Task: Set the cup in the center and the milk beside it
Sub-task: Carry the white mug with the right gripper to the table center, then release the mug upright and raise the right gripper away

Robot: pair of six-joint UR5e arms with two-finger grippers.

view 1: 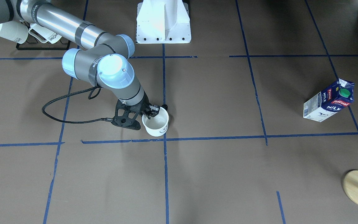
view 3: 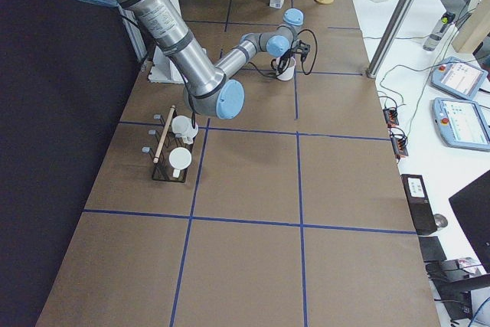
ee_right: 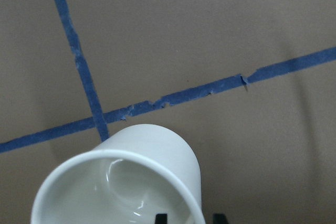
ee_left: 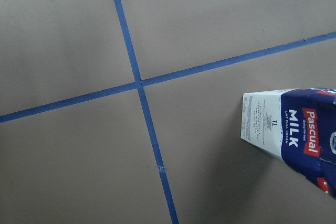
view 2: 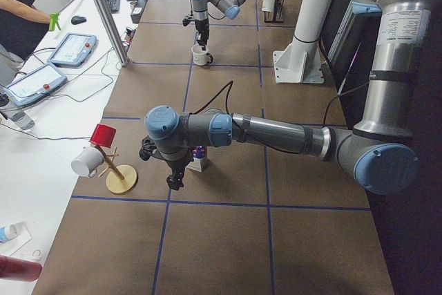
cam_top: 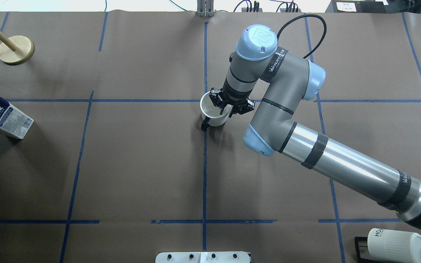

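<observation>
Right pincer (view 1: 152,112) opening around the cup (view 1: 158,125) rim, just by the center (view 1: 165,138)
Milk (view 1: 326,104) is well apart; left pincer (view 2: 174,179), can't tell if it's gaping or closed.

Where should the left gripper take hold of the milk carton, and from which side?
Probably the milk carton is best gripped on two opposite flat walls, below the sloped gable. It stands upright, so the left gripper could come down from above, straddling the ridge. The gable and green cap offer a poor hold.
</observation>
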